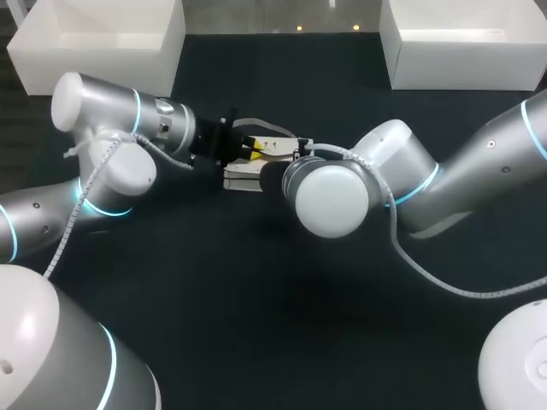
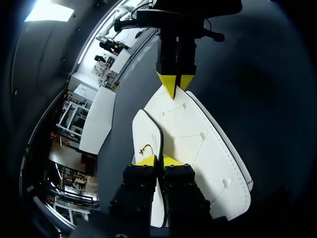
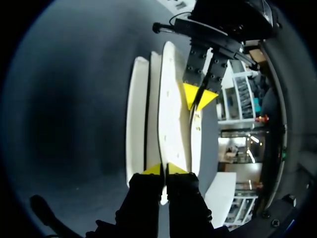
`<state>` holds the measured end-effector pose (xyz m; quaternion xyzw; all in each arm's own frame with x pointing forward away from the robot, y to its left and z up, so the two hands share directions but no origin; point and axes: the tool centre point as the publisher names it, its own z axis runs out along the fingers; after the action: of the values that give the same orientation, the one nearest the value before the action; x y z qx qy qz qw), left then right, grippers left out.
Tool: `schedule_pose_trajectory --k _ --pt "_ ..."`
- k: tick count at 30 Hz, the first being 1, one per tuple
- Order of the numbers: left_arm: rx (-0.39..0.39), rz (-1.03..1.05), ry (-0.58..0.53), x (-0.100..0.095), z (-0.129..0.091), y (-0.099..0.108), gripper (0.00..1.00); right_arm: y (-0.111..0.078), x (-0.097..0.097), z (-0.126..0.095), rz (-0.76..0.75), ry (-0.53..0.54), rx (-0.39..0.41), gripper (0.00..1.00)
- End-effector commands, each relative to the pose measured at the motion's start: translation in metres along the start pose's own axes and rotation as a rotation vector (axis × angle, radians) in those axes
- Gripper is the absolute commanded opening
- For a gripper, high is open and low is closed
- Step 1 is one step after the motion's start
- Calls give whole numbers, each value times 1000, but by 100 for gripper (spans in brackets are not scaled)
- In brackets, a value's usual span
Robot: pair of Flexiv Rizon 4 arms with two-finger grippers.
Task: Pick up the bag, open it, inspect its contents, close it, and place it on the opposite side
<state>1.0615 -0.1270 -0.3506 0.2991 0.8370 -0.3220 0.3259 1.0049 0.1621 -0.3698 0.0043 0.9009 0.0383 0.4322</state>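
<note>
Both arms are meeting over the middle of the table (image 1: 273,325), a little toward its far edge, and the bag (image 2: 198,148) is being held end to end between them. It is white, quilted and studded, with a small gold clasp (image 2: 146,148) showing on one panel. The left gripper (image 2: 158,160) is pinching one end, yellow tips pressed onto a thin edge where two panels are parting. The right gripper (image 3: 164,169) is nipping the opposite end, its tips likewise squeezed tight on a single leaf. So the grab is looking done, and I'm reading this as the opening step in hand: the panels are fanning apart, but nothing of the inside is showing. Whether the bag is resting on the table or riding just above it, I cannot tell. Inspecting, closing and setting it down on the other side are all looking undone. As for writing, no label or lettering is readable anywhere on the bag.
</note>
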Motion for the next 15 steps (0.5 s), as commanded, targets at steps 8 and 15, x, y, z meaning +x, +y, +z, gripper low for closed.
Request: schedule_pose_trajectory --k 8,15 --pt "23 -1 -2 4 -6 0 1 2 0 2 0 -7 -7 0" --pt "24 -41 -62 -9 -20 -8 100 2 0 2 0 -7 -7 0"
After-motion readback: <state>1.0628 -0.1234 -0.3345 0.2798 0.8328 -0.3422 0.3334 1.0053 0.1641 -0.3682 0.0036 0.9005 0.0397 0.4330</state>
